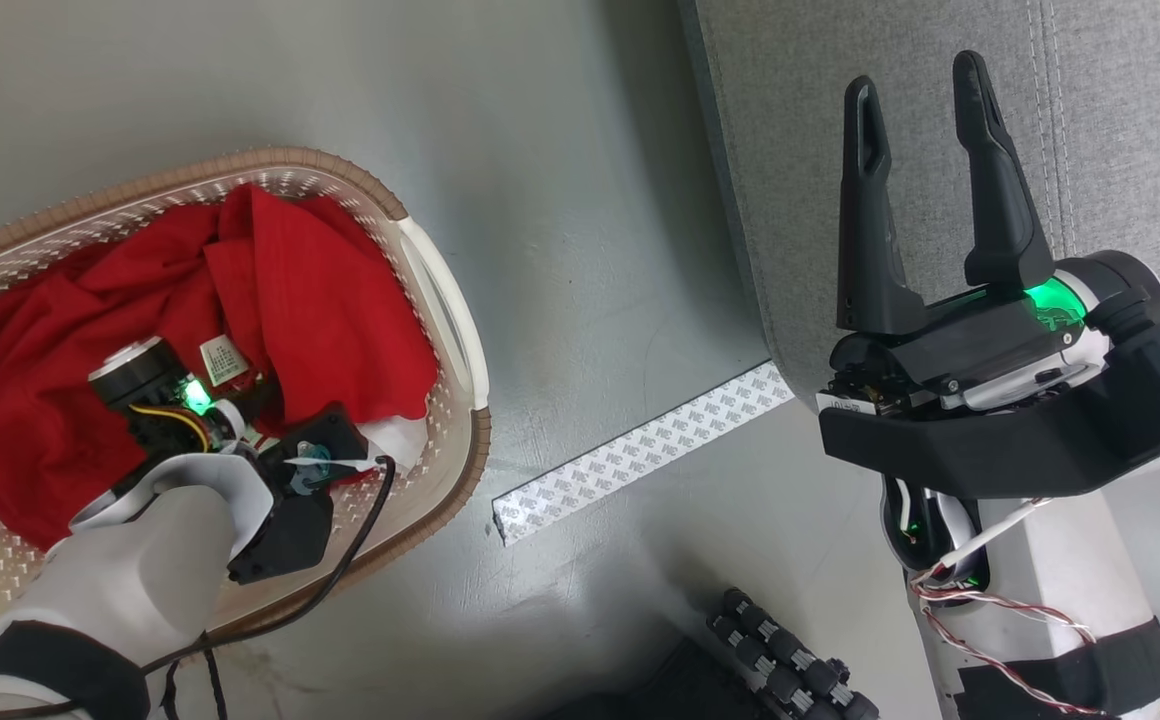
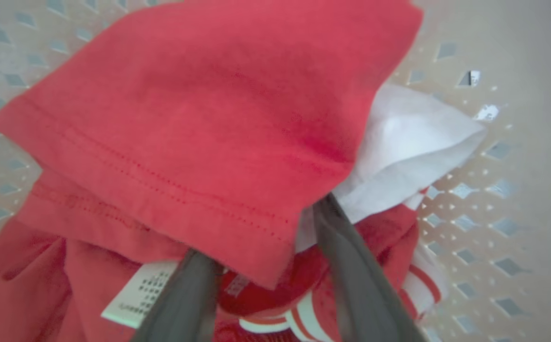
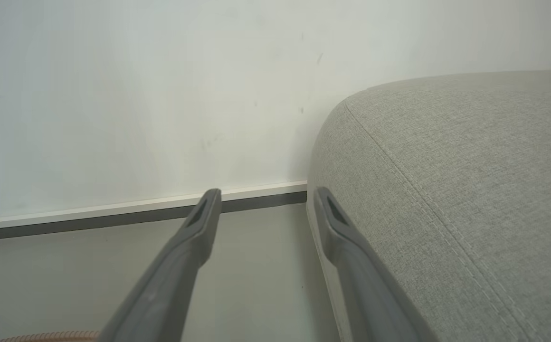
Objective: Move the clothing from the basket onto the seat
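The clothing [image 1: 320,300] is a heap of red fabric with a small white label [image 1: 223,360], lying in the cream basket [image 1: 270,160] at the left. My left arm [image 1: 140,560] reaches down into the heap, and its fingertips are buried in the fabric there. In the left wrist view my left gripper [image 2: 262,229] is closing, with a hemmed red fold of the clothing [image 2: 209,118] hanging between its fingers and a white part [image 2: 413,142] beside it. My right gripper [image 1: 915,80] is open and empty over the edge of the grey seat [image 1: 790,150].
A grey floor [image 1: 590,250] separates the basket from the seat. A strip of printed white tape [image 1: 640,450] lies on it, and a black ribbed part [image 1: 790,660] shows at the bottom. The right wrist view shows the seat [image 3: 446,190], a white wall and a baseboard [image 3: 137,209].
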`<state>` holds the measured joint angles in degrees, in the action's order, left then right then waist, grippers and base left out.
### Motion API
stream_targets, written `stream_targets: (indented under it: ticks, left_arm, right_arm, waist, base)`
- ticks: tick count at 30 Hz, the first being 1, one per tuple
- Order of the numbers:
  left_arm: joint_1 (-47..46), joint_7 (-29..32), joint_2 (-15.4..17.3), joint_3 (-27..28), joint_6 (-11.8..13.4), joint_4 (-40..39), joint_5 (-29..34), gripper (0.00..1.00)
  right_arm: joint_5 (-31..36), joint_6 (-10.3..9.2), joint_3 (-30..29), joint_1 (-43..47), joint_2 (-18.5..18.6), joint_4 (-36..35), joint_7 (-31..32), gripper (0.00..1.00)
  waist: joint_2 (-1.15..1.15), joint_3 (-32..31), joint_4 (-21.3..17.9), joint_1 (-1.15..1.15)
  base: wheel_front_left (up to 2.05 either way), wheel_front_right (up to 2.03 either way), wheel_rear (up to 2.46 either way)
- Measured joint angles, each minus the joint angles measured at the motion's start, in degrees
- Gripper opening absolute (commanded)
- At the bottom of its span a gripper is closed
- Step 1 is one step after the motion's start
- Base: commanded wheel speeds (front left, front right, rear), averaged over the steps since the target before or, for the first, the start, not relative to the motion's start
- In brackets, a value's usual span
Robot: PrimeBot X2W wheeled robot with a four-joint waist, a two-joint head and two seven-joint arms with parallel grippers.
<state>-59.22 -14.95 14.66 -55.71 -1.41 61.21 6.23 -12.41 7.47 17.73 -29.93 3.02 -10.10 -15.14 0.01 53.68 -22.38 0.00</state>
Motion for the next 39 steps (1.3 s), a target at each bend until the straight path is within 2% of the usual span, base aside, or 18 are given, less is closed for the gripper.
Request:
stream_targets:
  ticks: [5, 11, 20, 22, 30, 34, 39]
  left_arm:
    - [0.65, 0.0, 0.49, -0.48, 0.64, -3.6, -0.76, 0.0]
    - [5.32, -0.01, 1.4, 2.26, 3.6, -12.77, -5.78, 0.0]
    - [13.14, 0.0, 2.32, 5.56, 7.32, -25.16, -9.91, 0.0]
    - [16.47, 0.02, 2.29, 7.49, 8.55, -29.64, -11.27, 0.0]
    - [27.27, 0.01, 1.01, 15.49, 10.6, -40.79, -14.83, 0.0]
    - [31.87, 0.01, 0.35, 20.34, 10.9, -45.53, -15.33, 0.0]
    - [37.07, 0.01, -1.05, 26.17, 10.09, -50.25, -15.93, 0.0]
  right_arm:
    - [-0.25, 0.0, -0.02, -0.04, -0.02, 0.58, 0.0, 1.0]
    - [0.45, 0.0, -0.2, -0.01, -0.04, 1.77, 0.0, 1.0]
    - [3.48, 0.0, 0.26, 1.77, -0.11, 4.04, 0.01, 1.0]
    - [4.44, 0.0, 0.6, 3.1, -0.12, 5.28, 0.01, 1.0]
    - [5.97, 0.01, 0.91, 9.62, 0.44, 8.4, 0.0, 1.0]
    - [5.94, 0.01, 2.19, 12.26, 1.69, 9.9, 0.0, 1.0]
    - [5.75, 0.01, 3.25, 15.35, 2.93, 11.69, 0.0, 1.0]
  waist:
    - [0.0, -0.52, 0.02, 0.0]
    - [-0.01, -3.26, 0.73, 0.0]
    - [-0.01, -8.93, 2.91, -0.01]
    - [-0.01, -11.71, 3.92, -0.01]
    - [-0.01, -20.99, 6.65, -0.02]
    - [-0.02, -26.21, 8.01, -0.02]
    - [-0.02, -32.53, 9.67, -0.02]
  base:
    - [0.0, 0.0, 0.0]
    - [0.0, 0.0, 0.0]
    - [0.0, 0.0, 0.0]
    - [0.0, 0.0, 0.0]
    - [0.0, 0.0, 0.0]
    - [0.0, 0.0, 0.0]
    - [0.0, 0.0, 0.0]
